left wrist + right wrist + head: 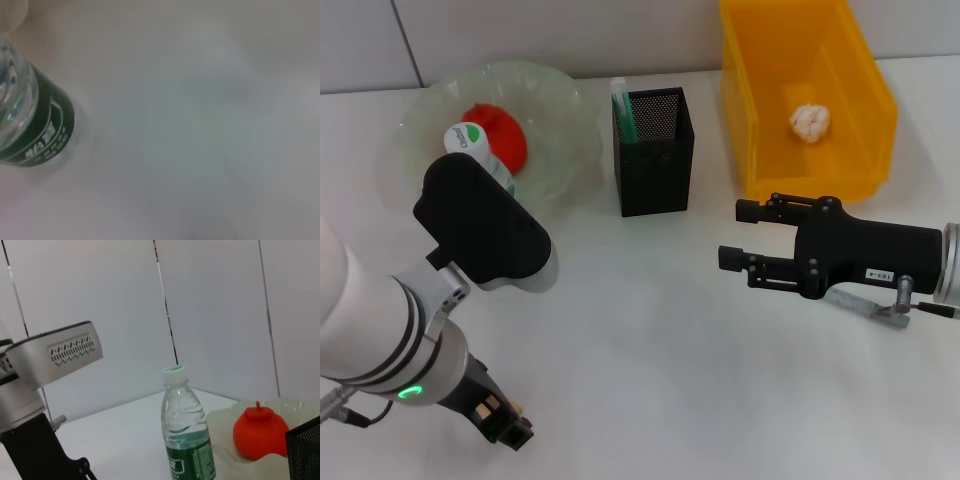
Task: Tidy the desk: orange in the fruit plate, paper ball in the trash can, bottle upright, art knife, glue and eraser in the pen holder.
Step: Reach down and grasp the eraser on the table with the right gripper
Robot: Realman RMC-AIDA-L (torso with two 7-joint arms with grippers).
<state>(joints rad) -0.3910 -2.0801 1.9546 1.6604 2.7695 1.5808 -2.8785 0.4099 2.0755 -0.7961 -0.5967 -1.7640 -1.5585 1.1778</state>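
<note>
A white table (650, 330) stands before pale panelled walls (215, 305). The bottle (186, 430) stands upright beside the fruit plate (560, 110) holding the orange (505, 135). The paper ball (811, 121) lies in the yellow trash can (860, 90). The right tool (745, 235) hovers with jaws wide; whether the left tool is wide or narrow cannot be told

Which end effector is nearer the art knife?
Right. The right end effector hovers directly over the art knife, which pokes out from under its body. The left end effector is across the desk by the bottle.
</note>
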